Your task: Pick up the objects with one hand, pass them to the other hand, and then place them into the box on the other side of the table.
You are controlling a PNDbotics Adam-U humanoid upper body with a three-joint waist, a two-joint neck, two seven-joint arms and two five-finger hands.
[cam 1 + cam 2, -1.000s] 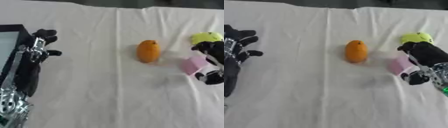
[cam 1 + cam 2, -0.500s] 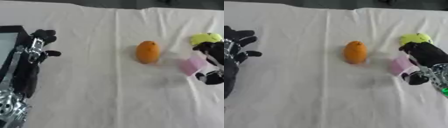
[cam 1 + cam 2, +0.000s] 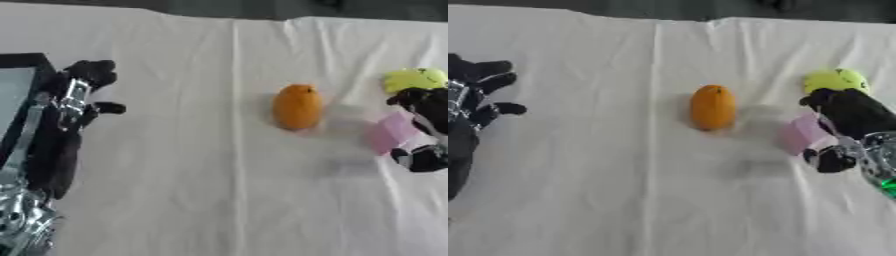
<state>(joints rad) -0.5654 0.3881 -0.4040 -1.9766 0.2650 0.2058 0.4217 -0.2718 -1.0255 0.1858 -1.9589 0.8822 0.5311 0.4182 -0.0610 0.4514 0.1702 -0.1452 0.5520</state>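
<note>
White cloth covers the surface (image 3: 623, 200), with an orange fruit (image 3: 712, 107) lying near its middle. Right of the fruit, the right hand (image 3: 850, 115) has its fingers and thumb spread open about a pink object (image 3: 802, 133), with a yellow-green object (image 3: 834, 80) just beyond it. Well left of the fruit, the left hand (image 3: 74, 95) hovers with relaxed fingers beside the box (image 3: 17, 85).
</note>
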